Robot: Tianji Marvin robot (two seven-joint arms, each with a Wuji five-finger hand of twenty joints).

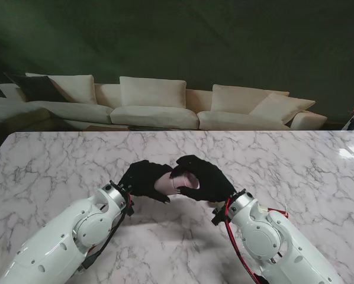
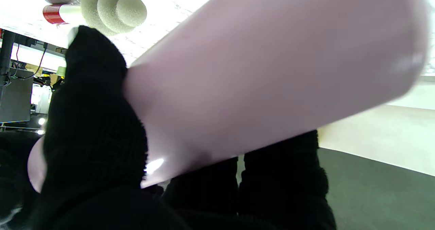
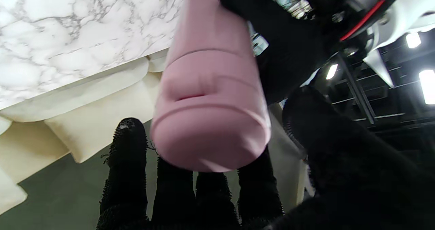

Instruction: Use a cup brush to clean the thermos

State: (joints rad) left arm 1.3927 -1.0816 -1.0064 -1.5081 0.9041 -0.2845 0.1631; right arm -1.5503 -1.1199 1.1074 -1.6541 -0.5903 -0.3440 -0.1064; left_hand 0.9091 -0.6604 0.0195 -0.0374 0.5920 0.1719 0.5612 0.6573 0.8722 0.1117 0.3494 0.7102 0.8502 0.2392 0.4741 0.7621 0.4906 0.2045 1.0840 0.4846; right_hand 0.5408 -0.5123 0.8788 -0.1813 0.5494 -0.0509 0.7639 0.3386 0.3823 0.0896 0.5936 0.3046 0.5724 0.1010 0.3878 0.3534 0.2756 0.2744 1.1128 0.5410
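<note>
A pink thermos [image 1: 170, 182] lies on its side in the air over the marble table [image 1: 58, 160], held between both black-gloved hands. My left hand [image 1: 142, 177] is wrapped around its body [image 2: 265, 80], thumb on one side and fingers [image 2: 282, 169] on the other. My right hand [image 1: 205, 178] curls over the lid end [image 3: 210, 121], with its fingers [image 3: 176, 196] behind the cap. The cup brush [image 2: 112, 9], with a round sponge head and a red and white handle, lies on the table near the right wrist. It shows clearly only in the left wrist view.
A cream sofa [image 1: 153, 103] with cushions runs along the far edge of the table, in front of a dark green backdrop. Bare marble spreads to both sides of the hands. A bright glare marks the table's far right corner [image 1: 351, 151].
</note>
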